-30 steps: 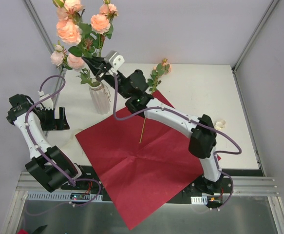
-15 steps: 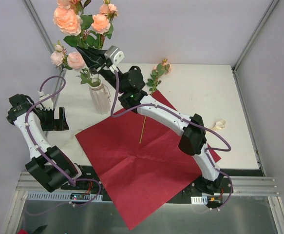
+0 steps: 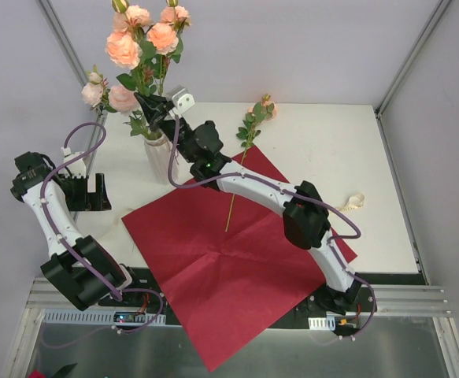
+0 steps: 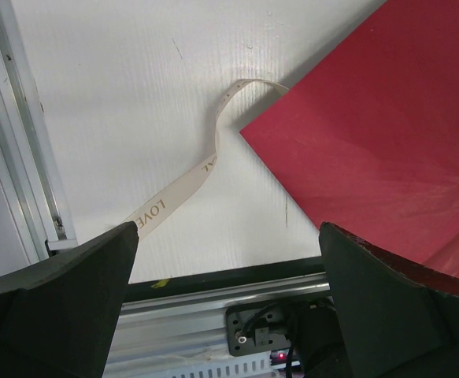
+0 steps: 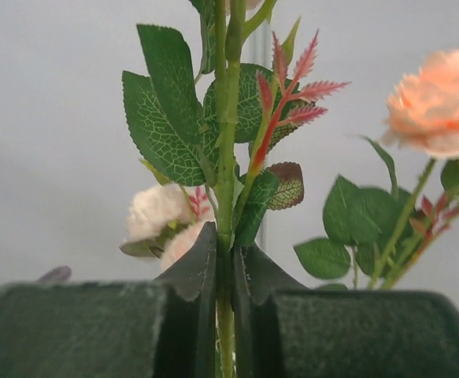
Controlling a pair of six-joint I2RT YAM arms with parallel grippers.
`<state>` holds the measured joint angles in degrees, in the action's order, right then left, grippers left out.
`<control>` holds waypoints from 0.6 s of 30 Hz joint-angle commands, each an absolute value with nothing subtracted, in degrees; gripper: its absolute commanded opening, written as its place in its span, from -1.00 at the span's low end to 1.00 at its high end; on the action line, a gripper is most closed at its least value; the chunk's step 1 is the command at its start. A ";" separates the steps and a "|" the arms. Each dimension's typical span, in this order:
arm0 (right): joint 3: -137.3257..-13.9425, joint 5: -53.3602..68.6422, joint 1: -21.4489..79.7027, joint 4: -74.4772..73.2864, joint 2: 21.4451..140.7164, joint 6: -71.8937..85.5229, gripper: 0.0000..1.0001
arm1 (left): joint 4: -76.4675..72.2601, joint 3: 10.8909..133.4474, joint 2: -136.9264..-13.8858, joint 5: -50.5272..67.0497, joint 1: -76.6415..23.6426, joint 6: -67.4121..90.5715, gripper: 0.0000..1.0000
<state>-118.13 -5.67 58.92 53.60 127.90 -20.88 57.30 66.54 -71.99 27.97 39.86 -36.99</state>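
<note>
My right gripper (image 3: 148,108) (image 5: 227,260) is shut on the green stem of a peach rose (image 5: 227,142), just above the white ribbed vase (image 3: 163,157) at the table's back left. Several peach roses (image 3: 138,39) stand in that vase. Another rose stem (image 3: 242,153) lies flat, its head on the white table and its cut end on the red paper sheet (image 3: 229,260). My left gripper (image 3: 94,193) (image 4: 229,315) hangs open over the table's left edge with nothing between its fingers; a cream ribbon printed LOVE (image 4: 190,177) lies below it beside the red paper's corner (image 4: 371,142).
A small cream ribbon coil (image 3: 357,201) lies at the right of the table. Metal frame posts (image 3: 64,47) rise at the back corners, and an aluminium rail (image 4: 24,142) runs along the table's edge.
My right gripper has lowered with the rose stem toward the vase mouth, after lifting slightly half a second ago; the flower heads sank with it. The left arm has not moved.
</note>
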 commanded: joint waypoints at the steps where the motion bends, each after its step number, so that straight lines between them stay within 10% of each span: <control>1: -114.71 -13.01 58.18 55.99 126.04 -17.85 -0.99 | 58.36 67.76 -70.67 28.12 40.52 -37.79 0.98; 8: -114.94 -10.54 55.90 26.46 119.80 -10.56 -0.54 | 58.45 67.15 -69.87 29.53 40.52 -37.35 0.98; 14: -111.46 -8.26 54.05 10.40 111.98 -10.54 0.98 | 58.62 67.32 -69.78 30.85 40.52 -36.83 0.98; 18: -109.35 -8.17 52.65 0.28 107.15 -8.80 0.93 | 58.54 67.32 -70.49 30.76 40.52 -36.47 0.98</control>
